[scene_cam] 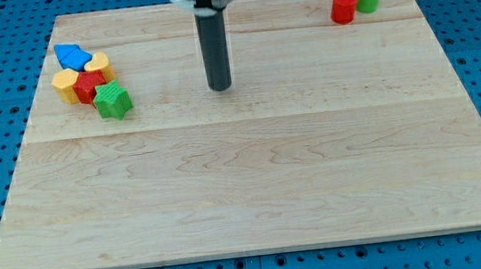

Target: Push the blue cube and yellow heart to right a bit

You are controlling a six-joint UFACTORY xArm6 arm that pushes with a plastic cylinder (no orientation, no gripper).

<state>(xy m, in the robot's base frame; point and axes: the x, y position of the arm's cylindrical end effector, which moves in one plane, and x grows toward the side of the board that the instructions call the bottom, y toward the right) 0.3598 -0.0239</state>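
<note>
camera view | no pincer in sight, only my tip (220, 87) on the worktop (254, 178) | blue cube (71, 55) touching yellow heart (98, 68), well off to tip's left in a cluster | look light, rigid, slippery; push their left faces.

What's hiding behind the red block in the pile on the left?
Behind the red block, toward the view's top, sits the yellow heart, with the blue block beyond. The heart's lower edge is covered by the red block. My tip stands well off to their right.
</note>
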